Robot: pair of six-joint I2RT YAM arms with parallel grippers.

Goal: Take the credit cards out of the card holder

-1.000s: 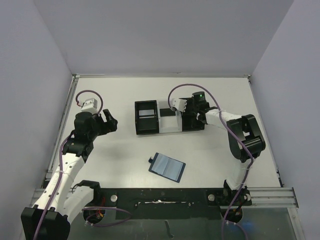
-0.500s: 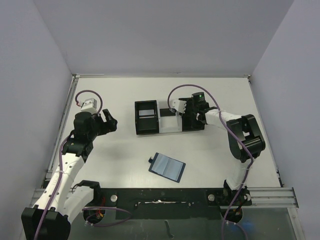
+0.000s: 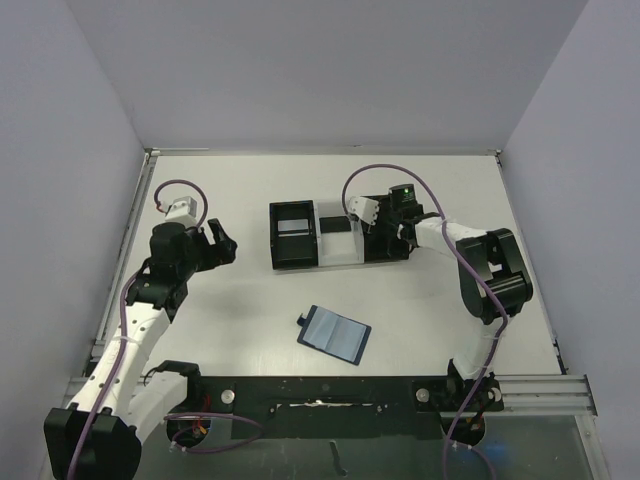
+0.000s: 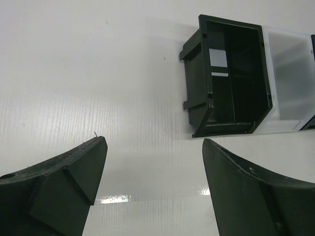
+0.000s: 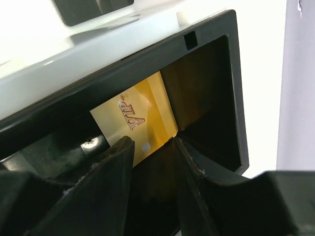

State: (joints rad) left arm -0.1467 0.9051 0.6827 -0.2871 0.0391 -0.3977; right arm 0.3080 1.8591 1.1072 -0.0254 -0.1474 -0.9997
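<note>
right claw [image 5: 152, 143] | parted, inside black box [image 5: 232, 73] | gold card [image 5: 142, 115] beyond tips

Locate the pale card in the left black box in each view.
Top external: the pale card lies left of centre, inside the left black box.
Left wrist: upper right, inside that box.
Right wrist: not in it; only a gold card shows.
Shared landmark: the clear section joining the boxes; in the right wrist view, apparently the pale band upper left.
</note>
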